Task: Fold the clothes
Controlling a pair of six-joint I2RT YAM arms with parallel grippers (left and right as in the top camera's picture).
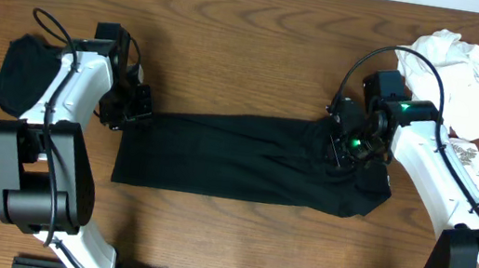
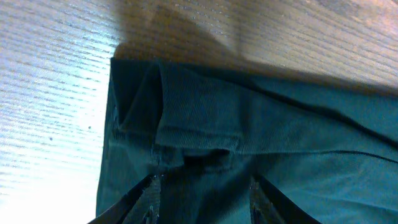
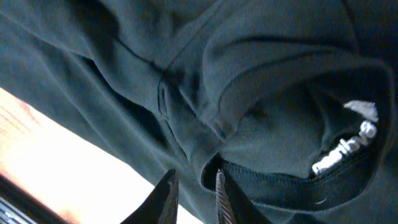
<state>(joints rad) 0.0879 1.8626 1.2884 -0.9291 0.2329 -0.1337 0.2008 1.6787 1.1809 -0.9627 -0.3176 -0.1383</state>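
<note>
From overhead my right claw [image 1: 343, 147] is lost against dark cloth, so its fingers cannot be made out there. In my left wrist view the lower parts of my fingers [image 2: 149, 199] are cut off by the bottom edge. Some pale lettering [image 3: 348, 146] inside the waistband is too blurred to read.

The black trousers [image 1: 236, 157] lie flat and lengthwise across the wooden table [image 1: 237, 21], between my two claws. My left claw [image 1: 135, 105] sits at their left end, over the hems. My right claw is over the waist end.

My left claw stands partly open with the folded hem lying between its fingers, gripping nothing. My right claw [image 3: 194, 193] is drawn in to a narrow gap, with nothing caught in it.

A dark garment [image 1: 18, 75] lies beside my left arm, and white and pink clothes [image 1: 472, 82] are heaped past my right arm
</note>
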